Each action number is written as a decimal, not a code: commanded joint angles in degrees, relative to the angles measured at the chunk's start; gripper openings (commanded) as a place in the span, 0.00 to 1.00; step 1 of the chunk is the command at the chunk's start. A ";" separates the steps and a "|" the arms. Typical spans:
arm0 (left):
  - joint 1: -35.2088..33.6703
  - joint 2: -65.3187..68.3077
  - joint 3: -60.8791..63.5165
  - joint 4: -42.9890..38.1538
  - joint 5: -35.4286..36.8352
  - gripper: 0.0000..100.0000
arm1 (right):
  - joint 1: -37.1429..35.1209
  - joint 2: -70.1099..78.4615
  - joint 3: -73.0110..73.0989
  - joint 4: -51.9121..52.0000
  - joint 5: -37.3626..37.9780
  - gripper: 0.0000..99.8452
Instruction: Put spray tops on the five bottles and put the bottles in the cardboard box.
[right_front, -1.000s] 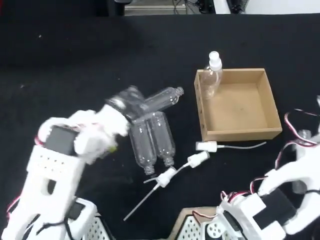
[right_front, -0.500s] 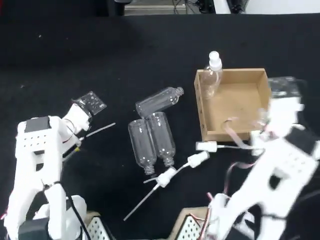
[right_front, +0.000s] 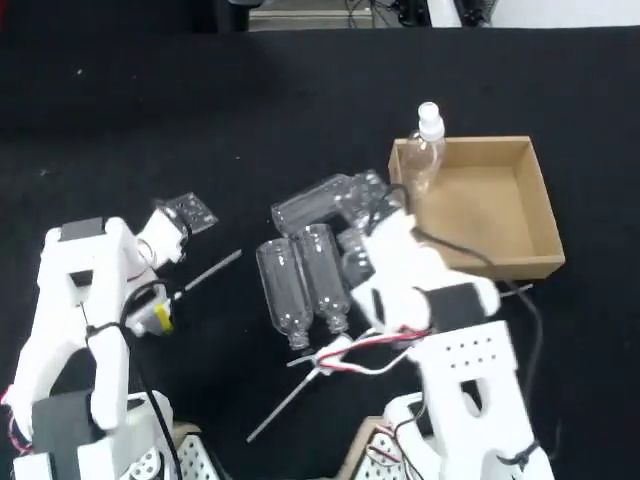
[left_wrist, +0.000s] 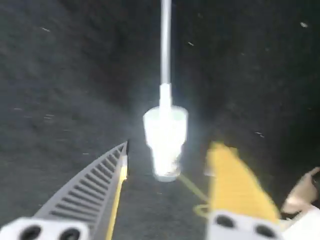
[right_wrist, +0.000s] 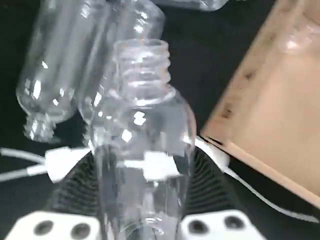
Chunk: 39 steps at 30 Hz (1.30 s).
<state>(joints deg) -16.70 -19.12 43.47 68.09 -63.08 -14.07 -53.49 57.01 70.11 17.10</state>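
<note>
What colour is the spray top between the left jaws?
White; the spray top shows best in the left wrist view.

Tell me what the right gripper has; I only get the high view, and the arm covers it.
Observer: The right gripper is shut on a clear bottle, gripped around its body.
Operator: Does it have a top yet?
Observer: No, its threaded neck is bare and open.
Operator: And the left side?
Observer: A spray top sits just ahead of the left gripper, with its dip tube pointing away.
</note>
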 joint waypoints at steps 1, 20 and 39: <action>-3.21 -0.09 -9.63 0.09 7.21 0.33 | -3.87 -1.54 5.58 -9.41 -4.84 0.01; -13.76 -4.84 4.70 2.46 13.54 0.31 | -3.25 -1.54 13.41 -16.97 -5.27 0.01; -22.46 -4.75 9.45 -29.98 13.10 0.31 | -3.16 -1.54 13.67 -16.97 -5.27 0.01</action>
<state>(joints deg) -37.80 -21.93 53.14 41.98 -51.91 -16.70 -53.49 70.99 54.37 12.09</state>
